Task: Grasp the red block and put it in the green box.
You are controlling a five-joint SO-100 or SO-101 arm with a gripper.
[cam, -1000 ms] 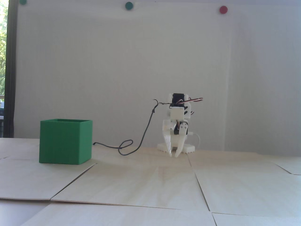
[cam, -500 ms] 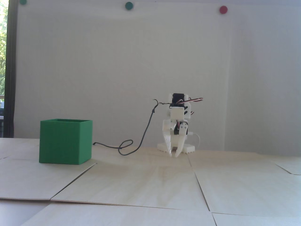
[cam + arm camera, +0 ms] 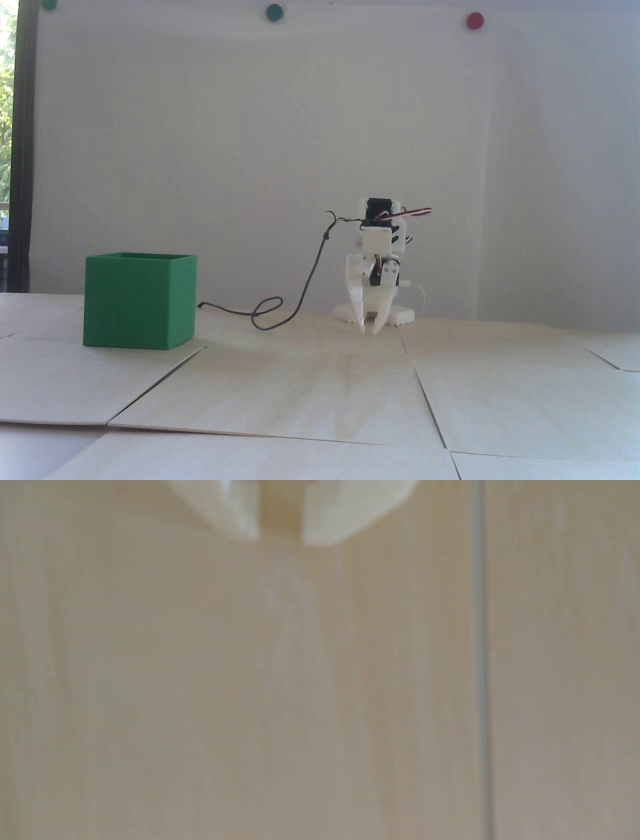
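**A:** Looking for the red block, I can't find it in either view. The green box point(image 3: 139, 301) sits on the table point(image 3: 320, 400) at the left of the fixed view, but its inside is hidden from here.

**B:** So where is the block?

**A:** Maybe it is in the box already, or out of the picture. I can't tell.

**B:** What about the fingers?

**A:** The fingers point(image 3: 369, 327) point down at the table, right of the middle of the fixed view, well apart from the box. In the wrist view they point(image 3: 280, 539) show at the top edge, blurry, with a small gap between the tips and nothing in it.

**B:** Which step is this?

**A:** I think either the very start or the very end. If it is the start, the arm must find the block first, then open wider and reach around it.
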